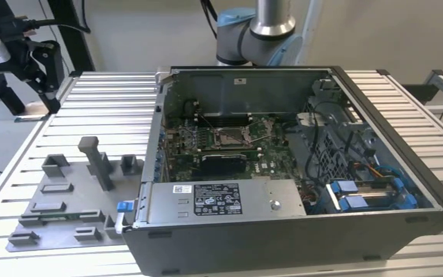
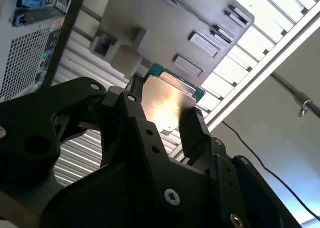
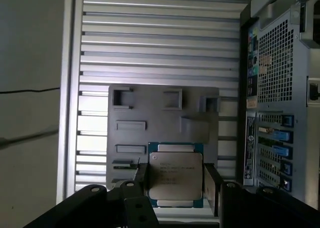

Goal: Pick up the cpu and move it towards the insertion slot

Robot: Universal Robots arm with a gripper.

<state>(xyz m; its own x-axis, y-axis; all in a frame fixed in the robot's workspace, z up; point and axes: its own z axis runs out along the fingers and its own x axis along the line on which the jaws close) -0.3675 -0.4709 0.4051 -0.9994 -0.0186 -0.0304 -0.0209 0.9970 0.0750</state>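
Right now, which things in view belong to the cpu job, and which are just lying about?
Job in hand:
cpu, held in the gripper
insertion slot on the motherboard

Lying about:
grey plastic tray
computer case
slatted table

Gripper (image 3: 176, 188) clamped on the cpu (image 3: 175, 173) at the end of the arm (image 1: 257, 29).
In both wrist views the two black fingers (image 3: 213, 188) are pressed against opposite edges of the chip, and its silvery face is left uncovered between them. The black linkage bars and screw-studded knuckles are spread wide behind the fingers. In the exterior view the arm's grey and blue joints are seen upright at the top centre. The black gripper body is carried at the upper corner on the exterior view's left, with its fingers pointed downward.
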